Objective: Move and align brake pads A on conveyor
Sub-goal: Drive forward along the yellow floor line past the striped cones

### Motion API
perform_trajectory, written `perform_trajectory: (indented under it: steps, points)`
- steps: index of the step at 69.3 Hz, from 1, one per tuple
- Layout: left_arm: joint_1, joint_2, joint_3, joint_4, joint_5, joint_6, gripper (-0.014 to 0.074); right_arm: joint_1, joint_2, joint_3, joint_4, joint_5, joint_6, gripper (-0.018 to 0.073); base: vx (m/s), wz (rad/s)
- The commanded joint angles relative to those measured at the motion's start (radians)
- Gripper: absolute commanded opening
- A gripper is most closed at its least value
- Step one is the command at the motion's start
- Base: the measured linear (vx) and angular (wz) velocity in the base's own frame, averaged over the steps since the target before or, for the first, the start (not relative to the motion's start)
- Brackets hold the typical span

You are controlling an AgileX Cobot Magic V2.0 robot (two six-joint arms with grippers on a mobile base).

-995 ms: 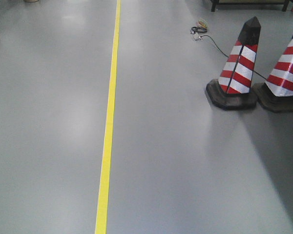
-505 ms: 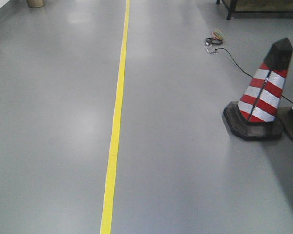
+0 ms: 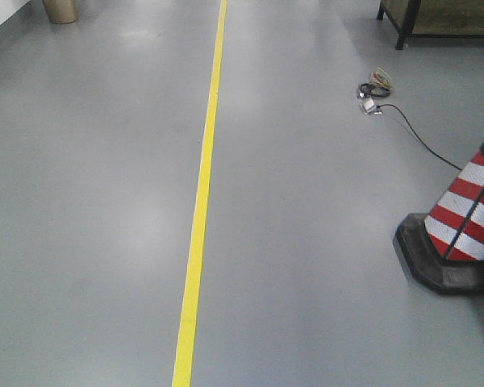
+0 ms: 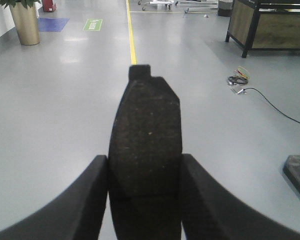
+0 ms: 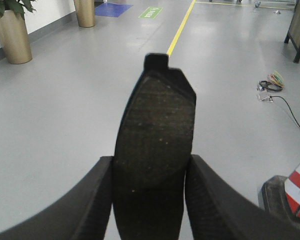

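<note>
In the left wrist view a dark-grey brake pad (image 4: 146, 125) stands upright, and my left gripper (image 4: 144, 159) is shut on its lower part, both fingers pressed against its sides. The right wrist view shows the same hold: another brake pad (image 5: 157, 125) with a small tab on top is clamped by my right gripper (image 5: 151, 160). Both pads hang over bare grey floor. The conveyor is out of view, and neither gripper appears in the front view.
A yellow floor line (image 3: 202, 201) runs ahead. A red-and-white traffic cone (image 3: 468, 230) stands close at the right, with a cable and plug (image 3: 375, 90) beyond it. A dark-framed cabinet (image 3: 436, 16) is far right; gold planters (image 5: 12, 30) line the left wall.
The front view has shifted: the cone slid right and nearer, the second cone left the frame, and the yellow line and cable drifted right and down. Earlier gripper states are not shown.
</note>
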Motion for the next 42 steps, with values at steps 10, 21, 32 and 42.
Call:
perform_trajectory:
  steps: [10,21,32,42]
  points:
    - [-0.006,0.007,-0.031,-0.009,-0.099,-0.005,-0.0006,-0.004,0.007,-0.031,-0.005,-0.099,-0.008,-0.0005,0.54,-0.01]
    - [-0.006,0.007,-0.031,-0.009,-0.099,-0.005,-0.0006,-0.004,0.007,-0.031,-0.005,-0.099,-0.008,-0.0005,0.52,-0.07]
    - [-0.006,0.007,-0.031,-0.009,-0.099,-0.005,-0.0006,-0.004,0.007,-0.031,-0.005,-0.099,-0.008,-0.0005,0.48,-0.14]
    - [-0.006,0.007,-0.031,-0.009,-0.099,-0.005,-0.0006,-0.004,0.007,-0.031,-0.005,-0.099,-0.008,-0.0005,0.43,-0.28]
